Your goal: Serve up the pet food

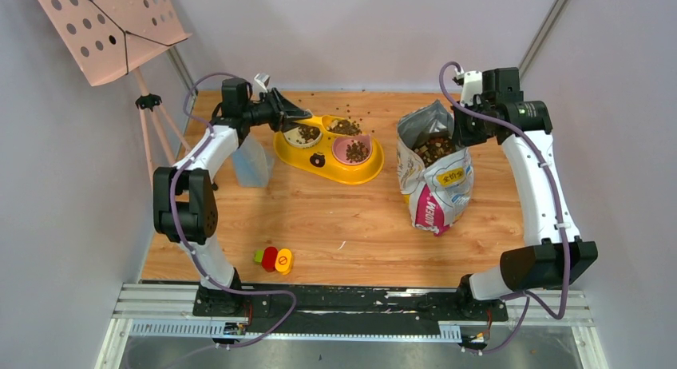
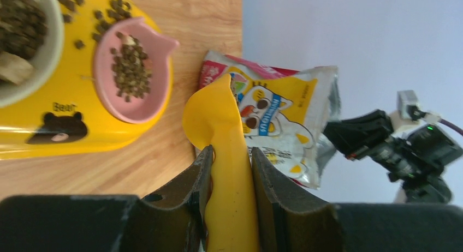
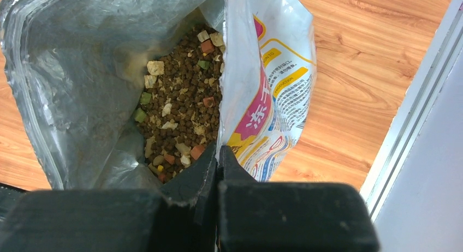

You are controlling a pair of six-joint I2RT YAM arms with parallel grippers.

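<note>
Pet food [image 3: 183,115] heaped inside open foil bag [image 3: 273,88]; more in pink bowl [image 2: 158,94] and white bowl [image 2: 52,45] of yellow feeder [image 2: 109,140], stray pellets on worktop [image 1: 319,225]. Bag upright, just right of feeder, not touching it. Left end effector [image 2: 230,156] clamped on handle of yellow scoop [image 2: 218,115], above feeder. Right end effector [image 3: 217,154] pressed together, pinching bag's rim.

We can make out "Bear" on the yellow feeder [image 2: 112,133], and a "冻" character on the bag [image 3: 284,83]; the rest's too blurry.
</note>
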